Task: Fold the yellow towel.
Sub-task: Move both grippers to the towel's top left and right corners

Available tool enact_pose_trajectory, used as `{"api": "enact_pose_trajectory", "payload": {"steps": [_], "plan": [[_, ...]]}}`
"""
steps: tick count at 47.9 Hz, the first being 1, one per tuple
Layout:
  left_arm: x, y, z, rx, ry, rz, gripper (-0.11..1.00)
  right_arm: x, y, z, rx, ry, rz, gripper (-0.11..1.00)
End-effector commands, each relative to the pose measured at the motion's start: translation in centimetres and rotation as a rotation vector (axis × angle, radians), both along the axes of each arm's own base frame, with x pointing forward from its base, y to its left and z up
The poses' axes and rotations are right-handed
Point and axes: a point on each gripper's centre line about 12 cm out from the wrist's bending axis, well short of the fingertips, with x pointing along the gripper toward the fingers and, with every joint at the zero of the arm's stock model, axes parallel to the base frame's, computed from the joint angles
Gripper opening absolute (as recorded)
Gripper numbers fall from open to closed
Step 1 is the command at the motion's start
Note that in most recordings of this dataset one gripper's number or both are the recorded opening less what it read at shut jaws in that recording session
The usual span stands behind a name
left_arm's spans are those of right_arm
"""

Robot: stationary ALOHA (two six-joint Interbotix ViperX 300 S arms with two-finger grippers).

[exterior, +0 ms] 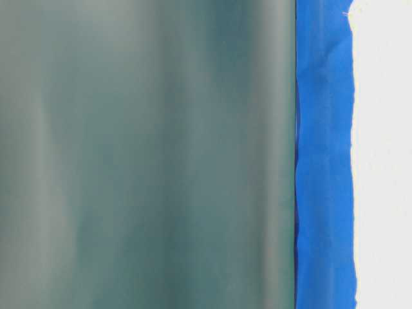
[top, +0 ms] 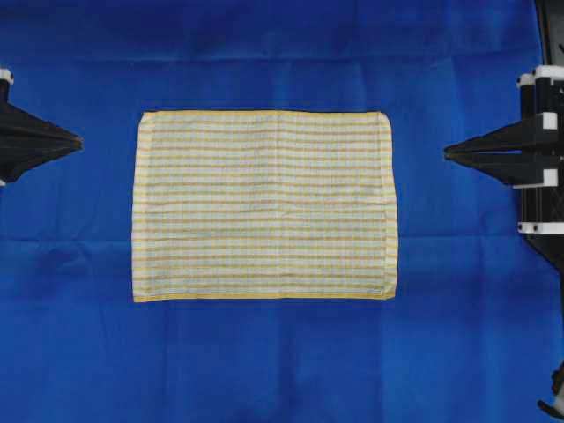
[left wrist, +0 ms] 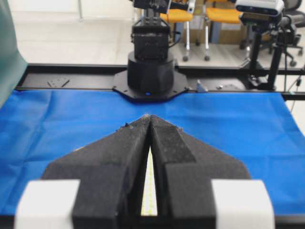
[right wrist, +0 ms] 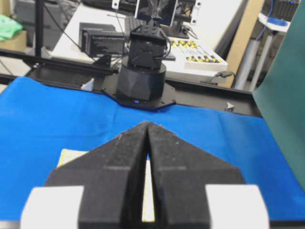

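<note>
The yellow towel (top: 264, 204) lies flat and fully spread in the middle of the blue sheet, a pale rectangle with fine yellow stripes and yellow edging. My left gripper (top: 79, 141) points at it from the left edge, shut and empty, a gap away from the towel's left side. My right gripper (top: 447, 152) points in from the right, also shut and empty, short of the towel's right side. In the left wrist view the tips of the gripper (left wrist: 149, 116) meet, with a sliver of towel (left wrist: 149, 191) seen below. The right wrist view shows the same gripper (right wrist: 147, 123) closed, with a towel corner (right wrist: 71, 156) at left.
A large blue sheet (top: 282, 361) covers the table. The opposite arm bases (left wrist: 150, 71) (right wrist: 141, 81) stand at the far table edges. A green backdrop (exterior: 148, 154) fills most of the table-level view, with only a strip of blue sheet (exterior: 325, 161) showing.
</note>
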Motion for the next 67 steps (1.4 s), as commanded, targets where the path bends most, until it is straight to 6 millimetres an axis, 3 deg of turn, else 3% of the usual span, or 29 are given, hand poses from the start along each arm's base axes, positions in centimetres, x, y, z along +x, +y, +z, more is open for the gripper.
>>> {"api": "enact_pose_trajectory", "payload": {"steps": [1,11,30,33,42,45,51,67], "plan": [[0.6,0.3,0.3,-0.021,0.005,0.015,0.0,0.3,-0.5,0.4,0.008,-0.006,-0.023,0.0],[1.2,2.0,-1.1,-0.019,0.076,0.1,0.0,1.0,-2.7,-1.1,0.038,0.102,-0.131,0.0],[3.4,6.6,-7.4,-0.072,0.338,0.284,0.02,3.2,-8.2,-7.4,0.181,0.368,-0.363,0.01],[3.6,7.3,-8.5,-0.087,0.381,0.309,0.11,3.6,-8.8,-8.5,0.204,0.41,-0.384,0.14],[4.4,8.5,-11.8,-0.112,0.497,0.341,0.68,4.7,-10.1,-12.3,0.246,0.559,-0.425,0.71],[4.6,8.5,-12.6,-0.112,0.513,0.342,0.81,5.1,-10.4,-13.2,0.252,0.591,-0.431,0.82],[4.9,8.9,-14.2,-0.117,0.531,0.352,0.77,5.5,-11.3,-14.7,0.267,0.628,-0.458,0.74],[5.2,10.9,-18.2,-0.145,0.598,0.417,0.75,5.4,-12.6,-18.9,0.332,0.697,-0.536,0.75]]}}
